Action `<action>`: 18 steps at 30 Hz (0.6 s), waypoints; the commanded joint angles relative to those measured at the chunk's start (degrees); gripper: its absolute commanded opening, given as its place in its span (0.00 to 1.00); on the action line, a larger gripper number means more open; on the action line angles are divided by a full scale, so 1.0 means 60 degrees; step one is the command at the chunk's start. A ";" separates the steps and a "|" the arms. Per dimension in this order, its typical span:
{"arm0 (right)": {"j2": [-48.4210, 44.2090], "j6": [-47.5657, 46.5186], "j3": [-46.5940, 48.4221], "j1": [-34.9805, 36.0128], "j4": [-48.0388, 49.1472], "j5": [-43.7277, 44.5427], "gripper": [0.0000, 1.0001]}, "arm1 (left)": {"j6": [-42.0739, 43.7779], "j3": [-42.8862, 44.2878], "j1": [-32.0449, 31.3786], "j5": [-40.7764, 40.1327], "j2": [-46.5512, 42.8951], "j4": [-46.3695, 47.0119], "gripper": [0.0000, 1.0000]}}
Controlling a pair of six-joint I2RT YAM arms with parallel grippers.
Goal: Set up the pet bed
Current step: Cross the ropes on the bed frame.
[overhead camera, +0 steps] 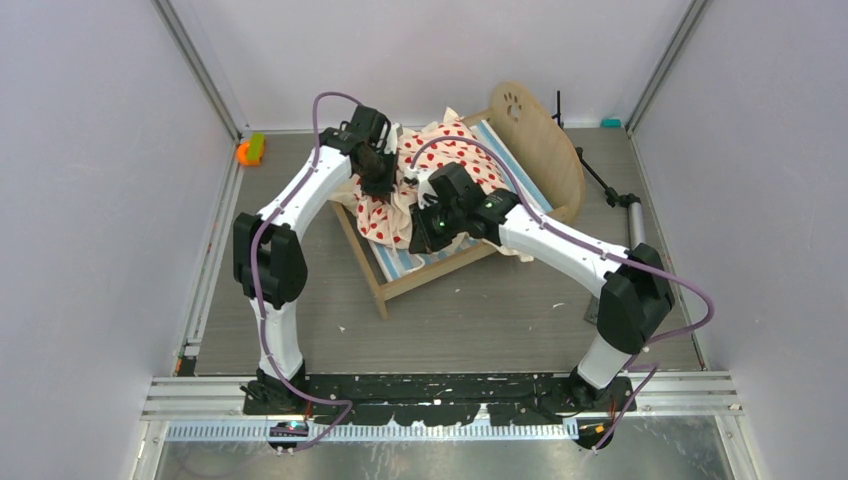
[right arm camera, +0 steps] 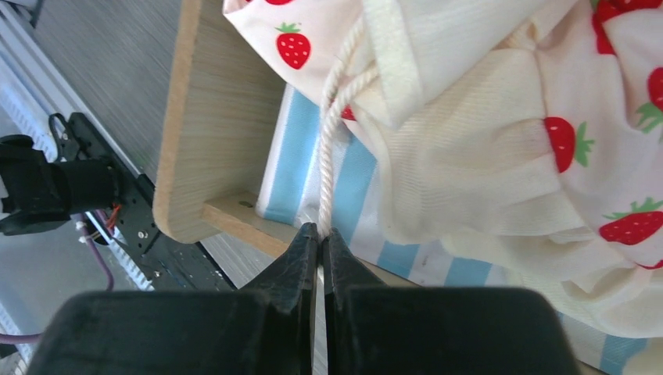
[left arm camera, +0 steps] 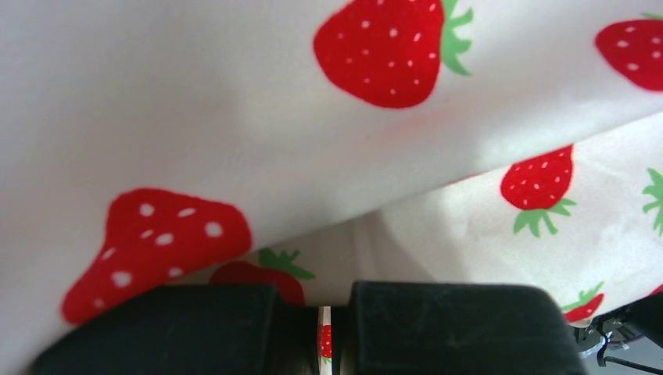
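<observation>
Cream cloth printed with red strawberries, the bedding (overhead camera: 445, 155), lies bunched in a heap on the striped mattress (overhead camera: 400, 262) of the pet bed (overhead camera: 550, 165), which stands mid-table beyond both arms. The bed's long axis runs on a slant, from its near-left end to the tall paw-marked end board (overhead camera: 515, 105) at far right. The heap covers the middle and far part, with bare stripes showing toward the near-left end.

The left gripper (overhead camera: 378, 178) is at the far-left flank of the heap, its jaws pressed together on a fold of the cloth. Its wrist view shows a sliver of the print pinched between the fingers. The right gripper (overhead camera: 428, 228) is on the near side of the heap, over the mattress. Its jaws are closed on a white cord (right arm camera: 332, 133) that runs up into the bedding's ruffled hem.

Each arm holds one side, with the heap between them. Spreading it probably means drawing the two holds apart along the bed's slant. The right arm is the nearer to the bare near-left end.
</observation>
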 commanded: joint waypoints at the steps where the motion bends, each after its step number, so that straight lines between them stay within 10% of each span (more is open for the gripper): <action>1: 0.0072 -0.0515 0.0424 -0.0105 -0.0109 0.0146 0.05 | 0.0176 -0.0027 0.0132 -0.0342 -0.0327 0.0431 0.00; 18: 0.0968 -0.1432 0.1168 -0.0132 -0.0709 0.0888 0.06 | 0.0177 -0.0001 0.0147 -0.0336 -0.0279 0.0429 0.00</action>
